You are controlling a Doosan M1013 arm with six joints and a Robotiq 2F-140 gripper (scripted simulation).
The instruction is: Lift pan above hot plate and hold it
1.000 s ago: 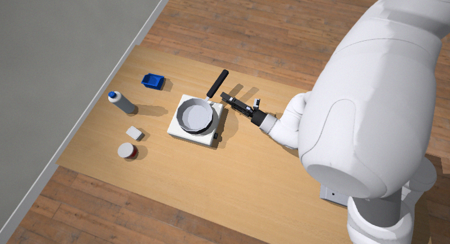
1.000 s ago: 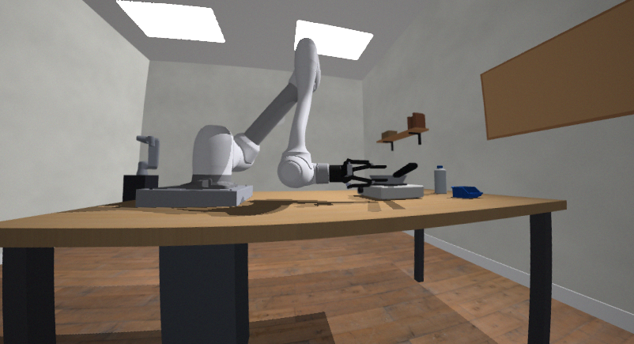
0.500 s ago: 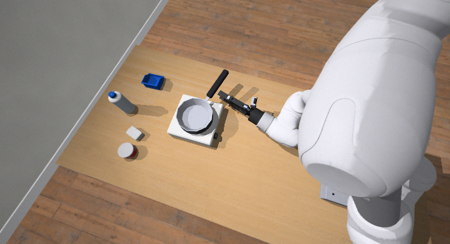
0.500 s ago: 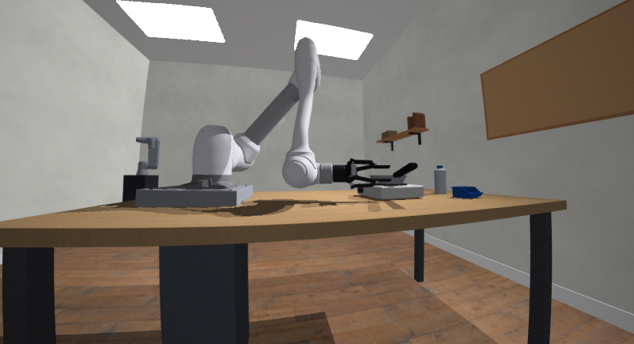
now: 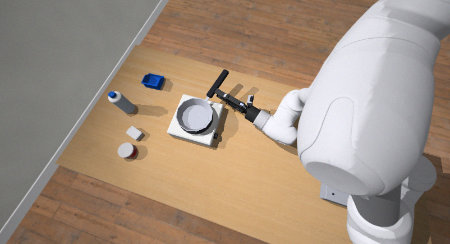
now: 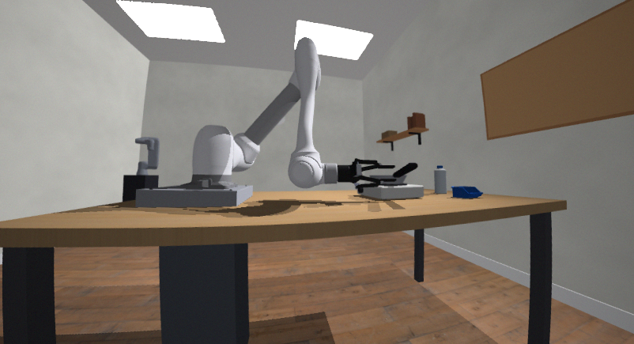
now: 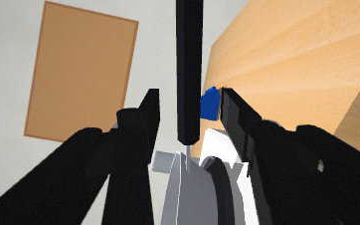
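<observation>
The grey pan [image 5: 195, 115] sits on the white hot plate in the middle of the table. Its black handle [image 5: 217, 83] sticks out toward the far edge. My gripper [image 5: 217, 93] lies level and reaches in from the right, with its fingertips at the near end of the handle. In the wrist view the handle [image 7: 188, 70] runs up between the two black fingers with a gap on each side, so the gripper is open and touches nothing. In the side view the gripper [image 6: 381, 172] is at the height of the handle [image 6: 405, 169], above the hot plate [image 6: 391, 191].
A blue bin [image 5: 152, 81] stands left of the handle. A white bottle with a blue cap [image 5: 121, 101], a small white box [image 5: 134, 132] and a red can [image 5: 127, 150] stand left of the hot plate. The arm's base plate [image 6: 194, 194] is at the table's other end.
</observation>
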